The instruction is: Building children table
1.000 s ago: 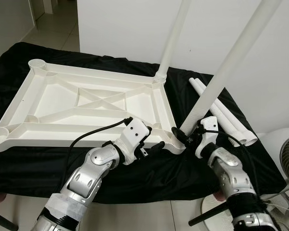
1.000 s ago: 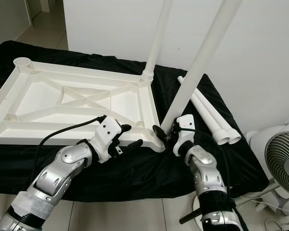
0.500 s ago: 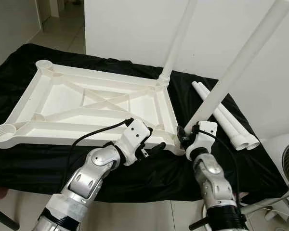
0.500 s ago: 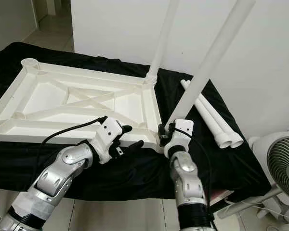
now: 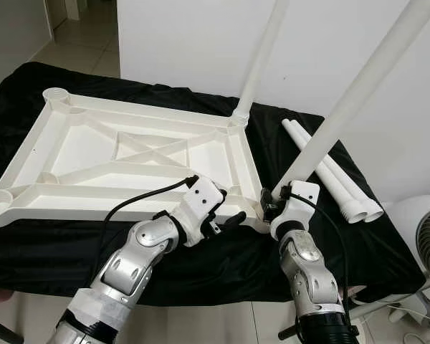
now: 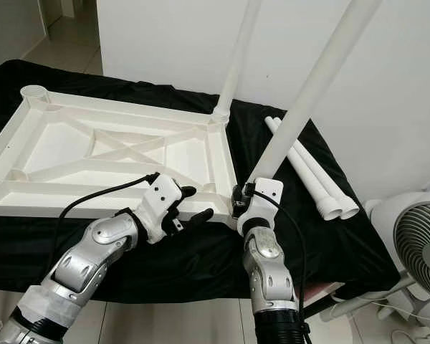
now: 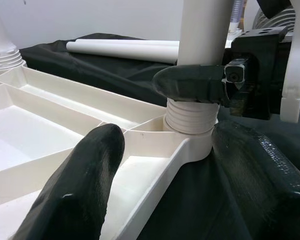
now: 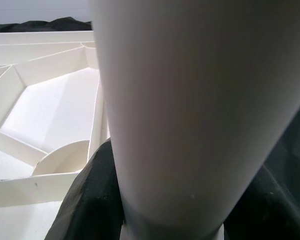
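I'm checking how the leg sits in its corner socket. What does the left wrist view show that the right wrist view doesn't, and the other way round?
Left wrist view alone: the ribbed foot of the leg seated in the corner socket, the right tool clamped just above it, and the spare legs on the black cloth. Right wrist view alone: the curved rib inside the tabletop's corner. Both: the leg and the white underside of the tabletop.

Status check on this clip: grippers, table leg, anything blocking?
Right gripper shut on near leg, seated in tabletop corner socket. Left gripper open, held still near the frame edge. Two spare legs on the black cloth, not blocking.
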Robot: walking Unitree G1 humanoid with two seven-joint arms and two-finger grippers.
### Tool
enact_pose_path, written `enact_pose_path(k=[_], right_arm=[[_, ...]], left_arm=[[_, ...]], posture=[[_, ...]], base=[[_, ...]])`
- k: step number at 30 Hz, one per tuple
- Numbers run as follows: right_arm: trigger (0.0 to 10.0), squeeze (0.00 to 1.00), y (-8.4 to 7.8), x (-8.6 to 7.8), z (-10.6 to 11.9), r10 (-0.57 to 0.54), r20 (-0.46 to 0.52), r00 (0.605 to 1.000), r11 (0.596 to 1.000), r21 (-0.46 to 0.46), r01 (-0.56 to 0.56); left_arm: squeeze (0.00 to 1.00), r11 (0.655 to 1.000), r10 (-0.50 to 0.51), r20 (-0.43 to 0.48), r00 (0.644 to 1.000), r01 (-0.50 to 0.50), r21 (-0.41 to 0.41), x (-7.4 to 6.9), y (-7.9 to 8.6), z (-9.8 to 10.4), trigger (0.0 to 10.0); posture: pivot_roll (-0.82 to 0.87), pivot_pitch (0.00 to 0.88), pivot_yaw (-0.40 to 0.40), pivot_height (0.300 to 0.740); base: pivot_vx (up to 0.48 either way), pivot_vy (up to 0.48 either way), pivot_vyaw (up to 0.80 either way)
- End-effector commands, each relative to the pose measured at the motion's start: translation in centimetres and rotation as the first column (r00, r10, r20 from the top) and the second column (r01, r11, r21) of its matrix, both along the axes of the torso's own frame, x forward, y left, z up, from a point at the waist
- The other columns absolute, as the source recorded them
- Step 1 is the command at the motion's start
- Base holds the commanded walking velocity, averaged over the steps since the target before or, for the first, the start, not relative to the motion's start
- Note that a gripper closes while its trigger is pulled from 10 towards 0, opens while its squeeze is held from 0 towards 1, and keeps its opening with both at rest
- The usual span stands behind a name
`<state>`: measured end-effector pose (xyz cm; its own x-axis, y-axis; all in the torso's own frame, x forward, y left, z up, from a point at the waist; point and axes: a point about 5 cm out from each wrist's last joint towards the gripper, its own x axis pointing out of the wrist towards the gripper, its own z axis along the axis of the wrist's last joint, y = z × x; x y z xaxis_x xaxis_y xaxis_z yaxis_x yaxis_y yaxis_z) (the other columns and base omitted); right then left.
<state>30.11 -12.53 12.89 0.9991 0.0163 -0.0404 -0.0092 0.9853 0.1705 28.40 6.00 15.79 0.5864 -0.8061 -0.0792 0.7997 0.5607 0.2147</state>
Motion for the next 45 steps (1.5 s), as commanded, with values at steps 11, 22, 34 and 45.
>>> enact_pose_path(k=[11, 22, 34, 45], right_arm=[[10.0, 1.00, -1.1, 0.2, -1.1, 0.090, -0.028, 0.996, 0.996, -0.012, -0.090], [10.0, 0.00, -1.8, -0.1, -0.8, 0.206, 0.015, 0.978, 0.977, -0.065, -0.205], [10.0, 0.00, -2.3, -0.3, 0.1, 0.298, 0.068, 0.952, 0.947, -0.149, -0.286], [10.0, 0.00, -2.7, -0.6, 0.2, 0.417, 0.080, 0.905, 0.899, -0.183, -0.398]], left_arm=[[0.00, 0.998, -0.056, -0.003, 0.998, 0.056, 0.008, -0.2, -0.4, -0.2, 10.0], [0.00, 0.996, -0.087, -0.009, 0.996, 0.087, -0.011, 0.4, -1.0, 0.0, 10.0], [0.00, 0.986, -0.167, -0.008, 0.986, 0.167, 0.005, 0.8, -2.1, 0.3, 10.0], [0.00, 0.990, -0.139, -0.005, 0.990, 0.139, 0.008, 0.9, -1.3, 0.2, 10.0]], posture=[[0.09, 0.008, -0.189, 0.740], [0.01, 0.000, -0.113, 0.740], [-0.05, 0.000, -0.046, 0.740], [-0.01, 0.000, -0.073, 0.740]], base=[[0.000, 0.000, 0.00], [0.000, 0.000, 0.00], [0.000, 0.000, 0.00], [0.000, 0.000, 0.00]])
